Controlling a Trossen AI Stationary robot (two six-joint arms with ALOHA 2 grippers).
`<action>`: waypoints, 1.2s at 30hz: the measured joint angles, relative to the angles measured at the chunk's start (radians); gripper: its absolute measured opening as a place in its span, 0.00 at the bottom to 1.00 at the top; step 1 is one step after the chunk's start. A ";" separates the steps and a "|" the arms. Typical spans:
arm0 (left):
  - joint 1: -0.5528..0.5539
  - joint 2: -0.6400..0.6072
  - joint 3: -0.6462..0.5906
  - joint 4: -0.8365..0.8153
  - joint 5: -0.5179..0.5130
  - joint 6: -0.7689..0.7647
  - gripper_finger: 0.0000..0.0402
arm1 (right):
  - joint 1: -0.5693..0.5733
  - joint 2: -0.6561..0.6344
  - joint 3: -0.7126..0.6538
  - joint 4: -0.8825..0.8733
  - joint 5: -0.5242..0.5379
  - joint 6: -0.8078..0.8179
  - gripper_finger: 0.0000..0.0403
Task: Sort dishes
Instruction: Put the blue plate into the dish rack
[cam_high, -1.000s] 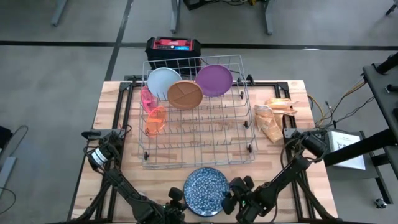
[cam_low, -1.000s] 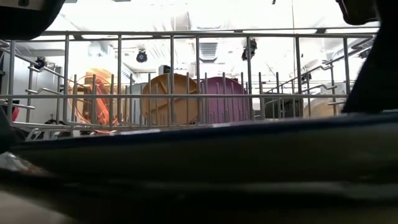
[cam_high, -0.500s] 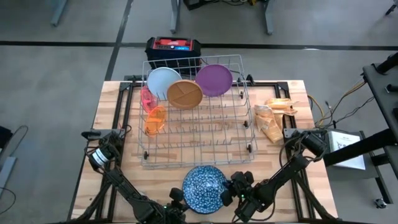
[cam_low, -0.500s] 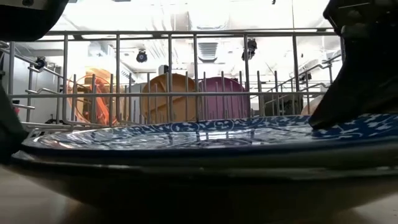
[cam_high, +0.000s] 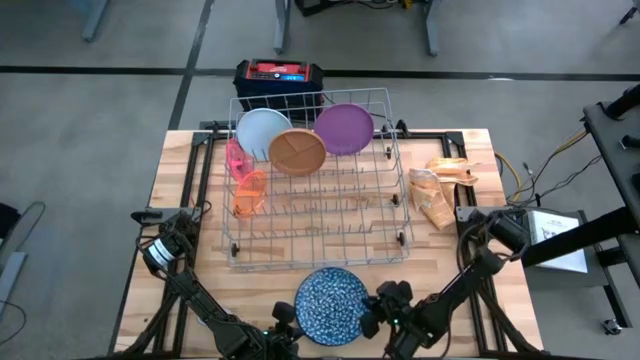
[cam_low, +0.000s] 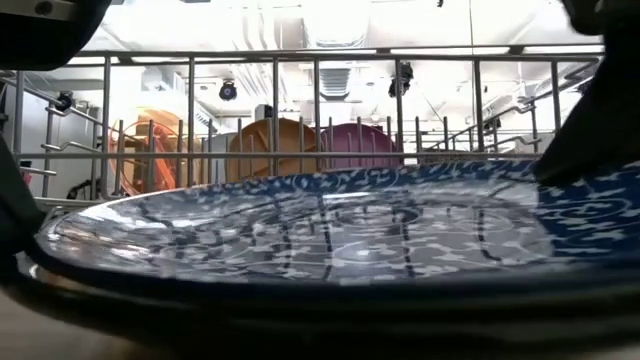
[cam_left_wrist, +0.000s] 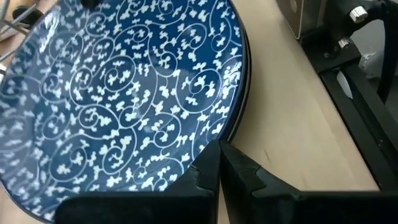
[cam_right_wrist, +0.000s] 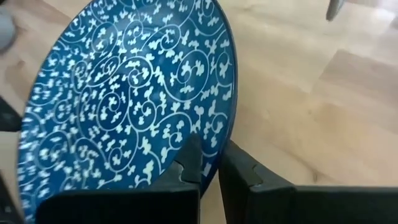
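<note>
Blue speckled plate (cam_high: 330, 304): lies at the middle of the table's near edge, just in front of the wire rack, with its right rim raised off the wood; in the low view it fills the foreground, tilted.
Left gripper (cam_left_wrist: 219, 163): sits at the near edge just left of the blue speckled plate, fingers pressed together with the plate's left rim between them; the plate's rim lies between the fingertips in the left wrist view.
Pink cup (cam_high: 237, 158): stands in the rack's left side, toward the far-left corner.
Orange cup (cam_high: 250, 192): lies on its side in the rack's left side, just nearer than the pink cup.
White plate (cam_high: 262, 132): stands on edge at the rack's far-left corner.
Brown divided plate (cam_high: 296, 152): leans in the rack's far row, between the white plate and the purple plate, overlapping both.
Wire rack (cam_high: 330, 225): sits in the middle of the table (cam_high: 180, 190); its near half holds no dishes.
Purple plate (cam_high: 345, 128): stands on edge at the rack's far-right part.
Right gripper (cam_right_wrist: 210, 163): at the near edge on the blue speckled plate's right side, clamped onto its right rim with one finger over the patterned face and the other under it.
</note>
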 joint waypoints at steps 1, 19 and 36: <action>0.000 0.000 0.000 -0.001 0.000 0.000 0.00 | 0.008 0.000 0.001 -0.002 0.010 0.020 0.02; 0.002 0.000 -0.006 -0.021 -0.002 -0.027 0.00 | 0.057 0.002 0.045 -0.006 0.188 -0.025 0.01; 0.010 -0.005 -0.077 0.075 -0.019 0.009 0.00 | 0.052 0.002 0.043 0.009 0.190 0.068 0.01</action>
